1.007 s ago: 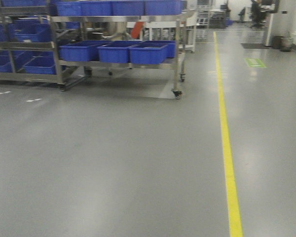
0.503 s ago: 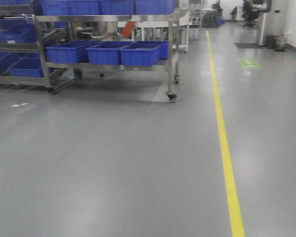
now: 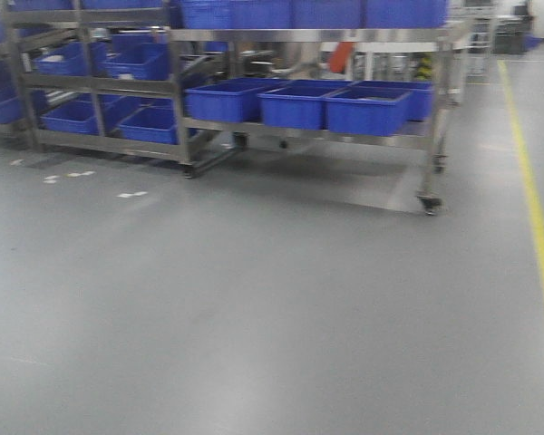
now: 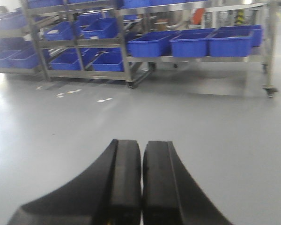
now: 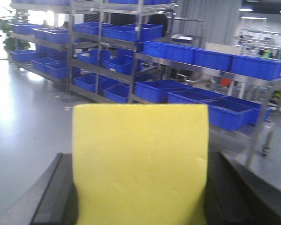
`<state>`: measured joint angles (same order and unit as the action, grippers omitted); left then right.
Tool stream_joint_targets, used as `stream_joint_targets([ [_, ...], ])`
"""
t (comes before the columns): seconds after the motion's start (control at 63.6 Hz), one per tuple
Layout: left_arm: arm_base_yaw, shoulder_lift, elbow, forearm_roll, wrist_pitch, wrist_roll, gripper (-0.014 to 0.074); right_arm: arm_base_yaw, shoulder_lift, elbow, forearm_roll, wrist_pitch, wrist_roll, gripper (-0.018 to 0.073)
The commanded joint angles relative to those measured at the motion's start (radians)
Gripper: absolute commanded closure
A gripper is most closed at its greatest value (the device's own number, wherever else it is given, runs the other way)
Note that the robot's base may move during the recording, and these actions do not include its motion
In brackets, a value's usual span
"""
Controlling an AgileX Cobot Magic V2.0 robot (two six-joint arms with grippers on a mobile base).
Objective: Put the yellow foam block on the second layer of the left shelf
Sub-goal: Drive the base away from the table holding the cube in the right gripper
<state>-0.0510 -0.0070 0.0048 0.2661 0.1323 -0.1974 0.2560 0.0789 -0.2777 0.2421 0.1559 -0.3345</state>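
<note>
Block (image 5: 139, 164): one piece, bright yellow matte foam. A broad, roughly square face is turned to the right wrist camera, its surface faintly dimpled and its corners soft. It sits upright with the top edge level. It is clamped between the two dark fingers (image 5: 54, 192) of the right gripper (image 5: 139, 197), one finger against each side face, and its top stands well above them. The frame cuts off the lower edge.

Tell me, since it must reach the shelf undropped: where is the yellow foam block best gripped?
On its two flat, parallel side faces, left and right, coming from the wrist side. The yellow foam block sits squarely upright between the jaws that way in the right wrist view. Soft foam probably needs only light pressure.
</note>
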Motion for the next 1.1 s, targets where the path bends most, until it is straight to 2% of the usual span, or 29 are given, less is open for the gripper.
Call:
stream_joint_targets([
  [0.0,-0.007,-0.014,0.026,0.0,-0.086,-0.004,0.046,-0.005,0.017,-0.03,0.008,-0.093,0.0,0.0241],
  [1.085,-0.007,-0.014,0.026,0.0,-0.086,-0.004,0.046,-0.005,0.017,-0.03,0.008,-0.093,0.0,0.0241],
])
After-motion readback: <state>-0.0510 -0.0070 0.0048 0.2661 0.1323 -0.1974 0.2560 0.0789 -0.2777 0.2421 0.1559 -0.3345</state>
